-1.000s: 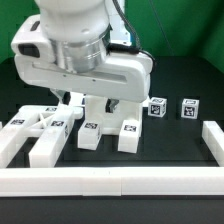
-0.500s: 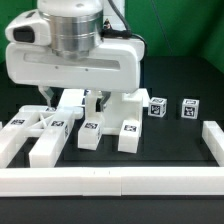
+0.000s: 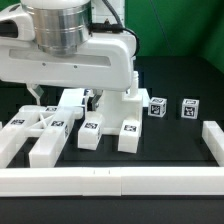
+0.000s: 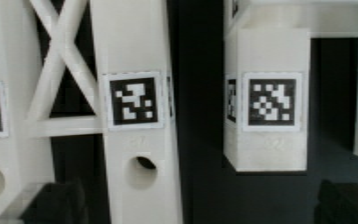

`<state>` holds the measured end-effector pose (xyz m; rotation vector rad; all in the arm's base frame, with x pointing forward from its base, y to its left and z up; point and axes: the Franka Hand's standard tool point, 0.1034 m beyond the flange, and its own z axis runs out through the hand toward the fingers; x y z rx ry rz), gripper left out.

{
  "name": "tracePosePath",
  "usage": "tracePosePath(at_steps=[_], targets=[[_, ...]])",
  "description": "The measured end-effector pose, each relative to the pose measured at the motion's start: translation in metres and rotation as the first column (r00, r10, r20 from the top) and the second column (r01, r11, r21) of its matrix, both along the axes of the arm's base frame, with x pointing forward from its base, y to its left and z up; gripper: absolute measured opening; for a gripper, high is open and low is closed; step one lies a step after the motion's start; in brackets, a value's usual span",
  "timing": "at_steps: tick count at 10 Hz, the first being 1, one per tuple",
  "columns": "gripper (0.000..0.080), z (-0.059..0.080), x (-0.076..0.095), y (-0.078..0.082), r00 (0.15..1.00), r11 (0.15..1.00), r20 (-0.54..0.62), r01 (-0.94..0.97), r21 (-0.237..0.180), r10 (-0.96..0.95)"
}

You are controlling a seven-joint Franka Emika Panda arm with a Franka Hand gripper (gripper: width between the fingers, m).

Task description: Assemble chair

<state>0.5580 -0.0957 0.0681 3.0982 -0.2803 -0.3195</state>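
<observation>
Hovering with end effector (image 4: 197, 206) released wide and empty above a stiff, probably light, glossy-slick leg bar (image 4: 266, 100), best pinched across flat sides.

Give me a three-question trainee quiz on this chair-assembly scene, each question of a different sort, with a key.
1. True or false: the gripper stands open, holding nothing.
2. How many small tagged blocks stand apart from the other parts on the exterior view's right? A. one B. two C. four
3. Fill in: the cross-braced part lies on the exterior view's ____ side.

Key: 1 true; 2 B; 3 left.
</observation>
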Motion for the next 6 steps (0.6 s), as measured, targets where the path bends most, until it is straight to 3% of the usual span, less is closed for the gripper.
tracePosePath(at_steps=[2, 4, 6], targets=[[0.0649, -0.006, 0.016, -0.018, 0.997, 0.999, 0.061, -0.043, -0.022, 0.044], [0.0649, -0.007, 0.022, -0.021, 0.995, 0.998, 0.082, -0.053, -0.031, 0.056], [0.0649, -0.008, 0.03, -0.027, 0.981, 0.996, 0.181, -0.058, -0.072, 0.07]])
